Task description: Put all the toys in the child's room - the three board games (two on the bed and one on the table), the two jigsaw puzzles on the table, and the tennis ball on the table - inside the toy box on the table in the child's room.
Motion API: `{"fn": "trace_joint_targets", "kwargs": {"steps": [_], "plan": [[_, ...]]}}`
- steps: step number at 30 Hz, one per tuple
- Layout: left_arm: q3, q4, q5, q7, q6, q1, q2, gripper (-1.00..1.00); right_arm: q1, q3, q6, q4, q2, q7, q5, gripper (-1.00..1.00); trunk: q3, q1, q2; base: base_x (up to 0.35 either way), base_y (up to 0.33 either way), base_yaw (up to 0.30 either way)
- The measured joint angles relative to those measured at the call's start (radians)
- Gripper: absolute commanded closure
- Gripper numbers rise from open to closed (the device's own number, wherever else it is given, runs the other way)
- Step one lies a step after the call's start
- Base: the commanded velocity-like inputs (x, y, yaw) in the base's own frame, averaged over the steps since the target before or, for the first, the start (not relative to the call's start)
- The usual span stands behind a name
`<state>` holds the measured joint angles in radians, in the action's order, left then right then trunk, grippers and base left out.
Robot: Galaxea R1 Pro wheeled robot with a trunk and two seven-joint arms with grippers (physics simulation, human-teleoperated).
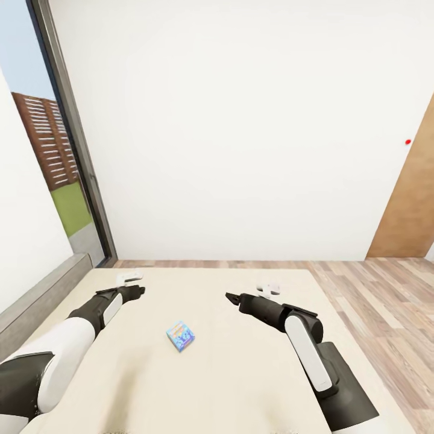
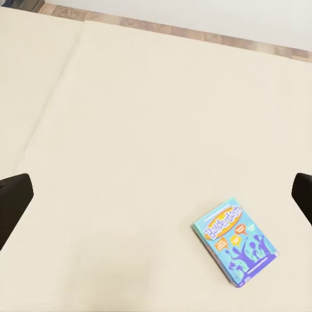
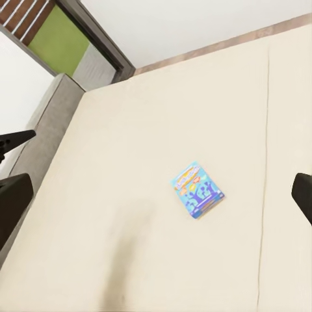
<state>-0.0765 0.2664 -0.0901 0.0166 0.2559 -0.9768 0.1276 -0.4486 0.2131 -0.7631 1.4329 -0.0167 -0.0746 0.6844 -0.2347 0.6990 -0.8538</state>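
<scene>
On the bed, a small blue board game (lettering illegible).

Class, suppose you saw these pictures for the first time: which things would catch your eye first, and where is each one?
The small blue board game stands out first, lying flat and alone on the plain beige bed. Next come the two dark arms reaching over the mattress, the left claw and right claw on either side of the box, both open and apart from it. At the left, a tall window shows grass outside.
</scene>
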Motion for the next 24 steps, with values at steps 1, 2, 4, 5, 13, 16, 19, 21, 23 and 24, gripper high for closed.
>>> {"fn": "trace_joint_targets", "kwargs": {"steps": [1, 2, 4, 5, 13, 16, 19, 21, 23, 24], "plan": [[0.000, 0.000, 0.000, 0.000, 0.000, 0.000, 0.000, -1.00, 0.000, 0.000, 0.000, 0.000, 0.000, 0.000, 0.000, -1.00, -0.002, 0.000, 0.000, 0.000, 0.000, 0.000], [0.000, 0.000, 0.000, 0.000, 0.000, 0.000, 0.000, -1.00, 0.000, 0.000, 0.000, -0.001, 0.000, 0.000, 0.000, -1.00, -0.003, 0.000, 0.000, 0.000, 0.000, 0.000], [0.000, 0.000, 0.000, -0.001, 0.001, 0.000, 0.001, -1.00, 0.000, 0.001, 0.000, 0.000, 0.000, 0.000, 0.000, -1.00, -0.007, 0.000, 0.000, 0.000, 0.000, 0.000], [0.000, 0.000, 0.000, -0.001, 0.001, 0.000, 0.001, -1.00, 0.000, 0.001, 0.000, 0.000, 0.000, 0.000, 0.000, -1.00, -0.008, 0.000, 0.000, 0.000, 0.000, 0.000], [0.000, 0.000, 0.000, 0.000, 0.001, 0.000, 0.000, -1.00, 0.000, 0.004, -0.002, -0.001, 0.000, 0.000, 0.000, -1.00, -0.021, 0.000, 0.000, 0.000, 0.000, 0.000], [0.000, 0.000, 0.000, 0.000, 0.001, 0.000, 0.000, -1.00, 0.000, 0.005, -0.002, 0.000, 0.000, 0.000, 0.000, -1.00, -0.026, 0.000, 0.000, 0.000, 0.000, 0.000], [0.000, -0.001, 0.000, 0.000, 0.002, 0.000, -0.001, -1.00, 0.000, 0.004, -0.002, 0.000, 0.000, 0.000, 0.000, -1.00, -0.031, 0.000, 0.000, 0.000, 0.000, 0.000], [0.000, -0.001, 0.000, 0.000, 0.003, 0.003, -0.001, -1.00, 0.000, 0.005, -0.002, 0.000, 0.000, 0.000, 0.000, -1.00, -0.035, 0.000, 0.000, 0.000, 0.000, 0.000], [0.000, -0.001, 0.000, 0.000, 0.005, 0.004, -0.001, -1.00, 0.000, 0.006, -0.002, 0.000, 0.000, 0.000, 0.000, -1.00, -0.038, 0.000, 0.000, 0.000, 0.000, 0.000], [0.000, -0.001, 0.000, 0.000, 0.006, 0.004, 0.000, -1.00, 0.000, 0.007, -0.002, 0.000, 0.000, 0.000, 0.000, -1.00, -0.040, 0.000, 0.000, 0.000, 0.000, 0.000]]}}
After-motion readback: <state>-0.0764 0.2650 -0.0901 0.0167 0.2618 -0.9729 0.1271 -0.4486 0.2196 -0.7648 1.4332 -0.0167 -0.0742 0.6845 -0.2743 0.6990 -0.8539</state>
